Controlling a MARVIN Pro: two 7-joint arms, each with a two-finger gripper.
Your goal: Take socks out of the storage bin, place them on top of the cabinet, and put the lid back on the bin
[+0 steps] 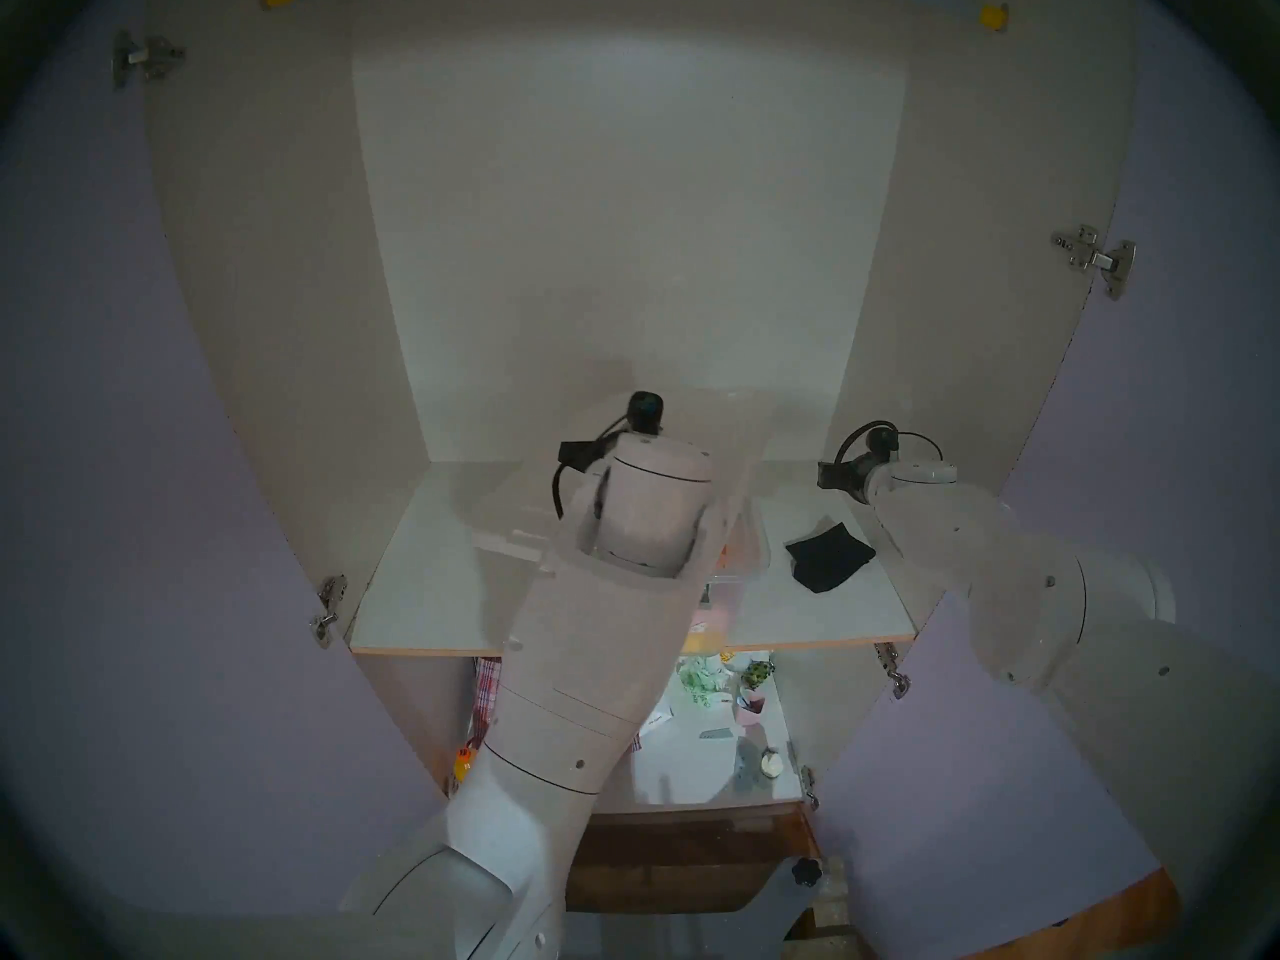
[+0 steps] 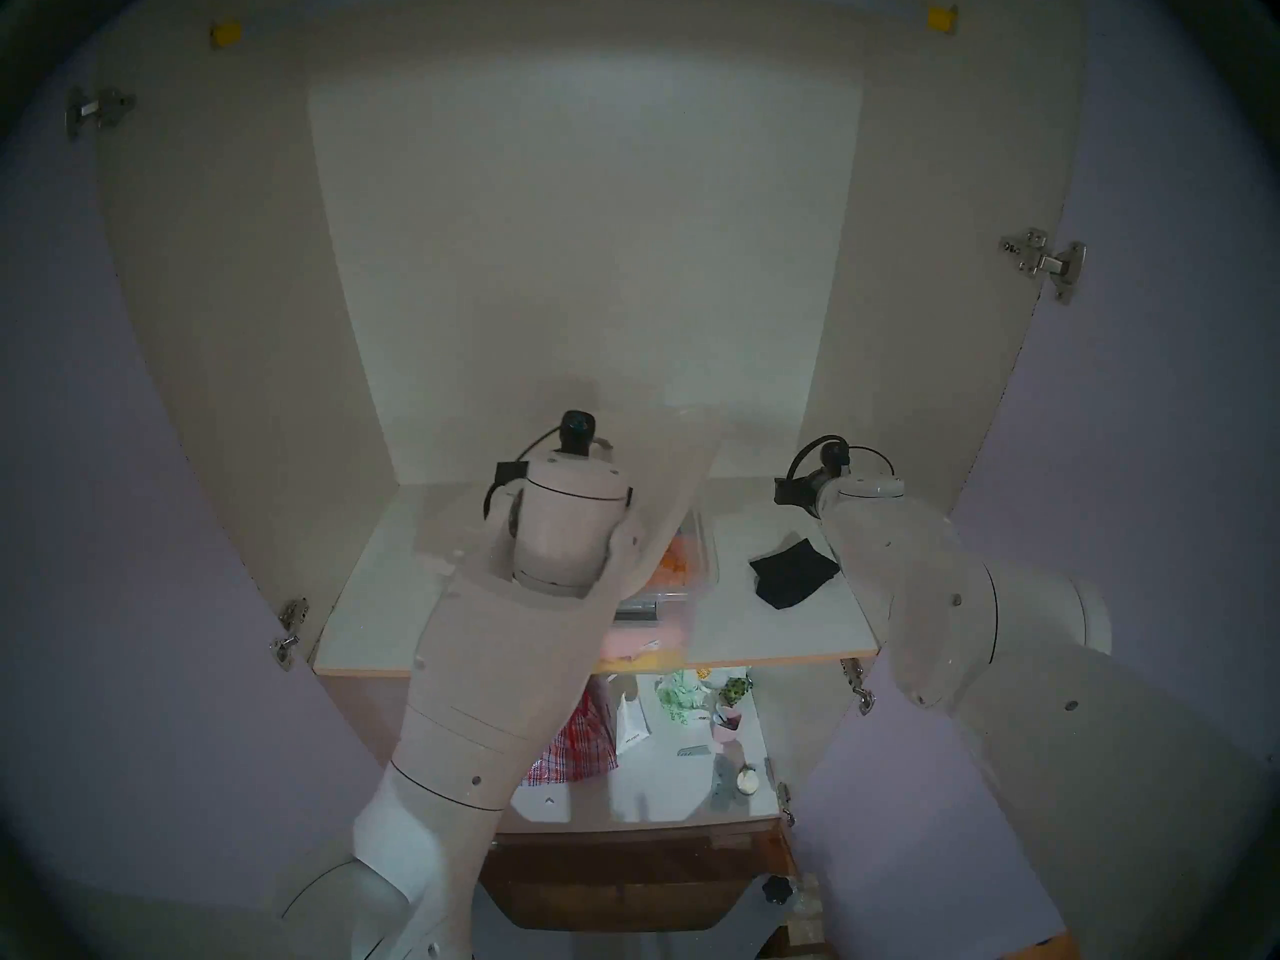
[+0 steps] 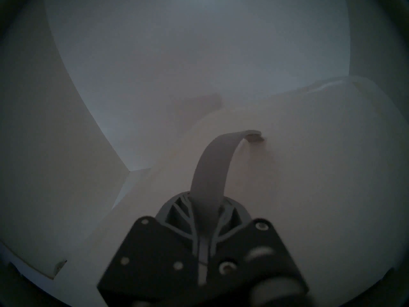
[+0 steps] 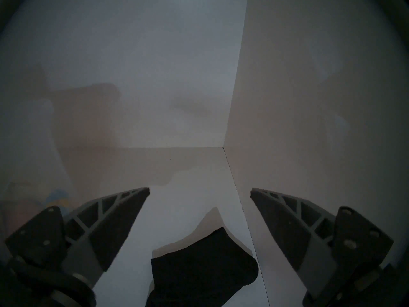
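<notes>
**Left wrist view: lid in carry, socks delivered**

Item 1. White translucent rectangular plastic lid (image 3: 298, 156) with rounded corners and a raised rim. My left end effector (image 3: 204, 211) is clenched on its grey curved strap handle (image 3: 212, 164), so the lid hangs tilted in the air. From the head views it stands steeply angled in front of my left arm, over the bin. I judge it is held by the handle because that is the one graspable feature, and held high so it can be levelled and lowered onto the bin.

Item 2. Black folded fabric socks (image 1: 828, 553), a small flat bundle, matte, one corner peaked. They lie on the white shelf board with a wood-coloured edge (image 1: 429, 591), right of the bin, near the side wall. Delivery step looks complete.

Item 3. Clear rectangular plastic storage bin (image 2: 703, 564), mostly hidden behind my left arm, at the shelf's front middle. Orange and pink cloths show through it. Lid not yet seated.

Item 4. Right end effector (image 4: 199, 211), released, fingers spread wide, poised just above the socks, touching nothing. I judge it is parked there, clear of the lid's path.

Item 5. Off-white cabinet (image 1: 623, 210) with lilac doors, open.
</notes>
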